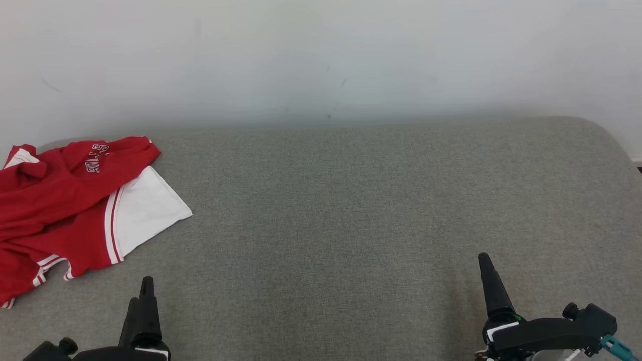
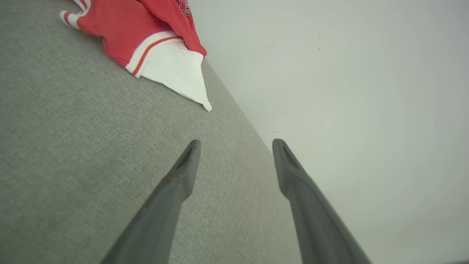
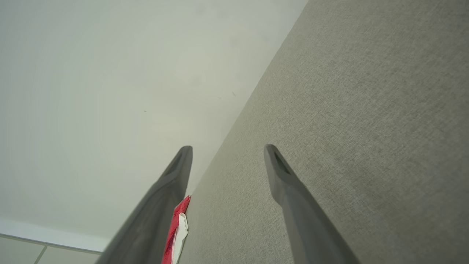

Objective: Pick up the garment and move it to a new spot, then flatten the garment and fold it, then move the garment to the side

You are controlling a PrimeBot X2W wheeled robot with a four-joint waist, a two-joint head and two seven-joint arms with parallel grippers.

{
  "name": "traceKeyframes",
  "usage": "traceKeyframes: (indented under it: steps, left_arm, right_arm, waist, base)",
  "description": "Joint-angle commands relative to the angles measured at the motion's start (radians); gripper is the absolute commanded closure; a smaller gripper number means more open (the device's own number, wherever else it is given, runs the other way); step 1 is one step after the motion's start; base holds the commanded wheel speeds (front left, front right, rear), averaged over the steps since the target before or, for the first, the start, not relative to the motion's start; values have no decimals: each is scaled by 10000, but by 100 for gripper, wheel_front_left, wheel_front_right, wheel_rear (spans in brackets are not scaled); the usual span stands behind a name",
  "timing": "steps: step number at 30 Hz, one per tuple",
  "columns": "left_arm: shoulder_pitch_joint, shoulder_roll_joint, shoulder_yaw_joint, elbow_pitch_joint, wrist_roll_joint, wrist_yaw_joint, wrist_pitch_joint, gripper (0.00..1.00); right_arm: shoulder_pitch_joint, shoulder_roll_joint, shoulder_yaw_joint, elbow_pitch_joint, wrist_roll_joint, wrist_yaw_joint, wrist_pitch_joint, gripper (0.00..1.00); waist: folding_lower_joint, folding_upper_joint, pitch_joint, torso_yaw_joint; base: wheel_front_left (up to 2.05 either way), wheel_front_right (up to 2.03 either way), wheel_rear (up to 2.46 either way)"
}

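Grey woven fabric covers the bench (image 1: 351,200), which is backed by a white wall (image 1: 321,50). A crumpled red-and-white jersey (image 1: 65,200) is spread at the bench's far left end. The left end effector (image 2: 236,145) and right end effector (image 3: 228,148) are held with fingers well parted, and nothing is gripped between them.

The left gripper (image 2: 236,145) and right gripper (image 3: 228,150) each had 2 long, dark grey fingers (image 2: 176,187) that tapered to blunt tips, with a narrow recessed slot near each tip. In the head view both sat on black housings with a round black knob (image 1: 570,310). The right housing (image 1: 551,333) also carried a white patch, a speck of green and a teal connector (image 1: 614,346).
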State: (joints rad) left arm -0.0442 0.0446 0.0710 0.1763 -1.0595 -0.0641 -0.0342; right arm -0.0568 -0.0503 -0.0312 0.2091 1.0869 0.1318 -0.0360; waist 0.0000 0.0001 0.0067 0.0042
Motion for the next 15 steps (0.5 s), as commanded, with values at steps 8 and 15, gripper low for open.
traceKeyframes:
  steps: [8,15]
  left_arm:
    - [68,45,-217,-333,1770,250,-333,0]
    - [147,94,-374,-397,3185,425,-568,0]
  right_arm:
    - [-27,-8,172,-219,-1753,-7,-329,0]
    - [13,-7,271,-215,-2927,-8,-560,0]
  waist:
    - [0,-1,2,8]
    - [0,-1,-8,3]
  base:
    - [0,0,0]
    - [0,0,0]
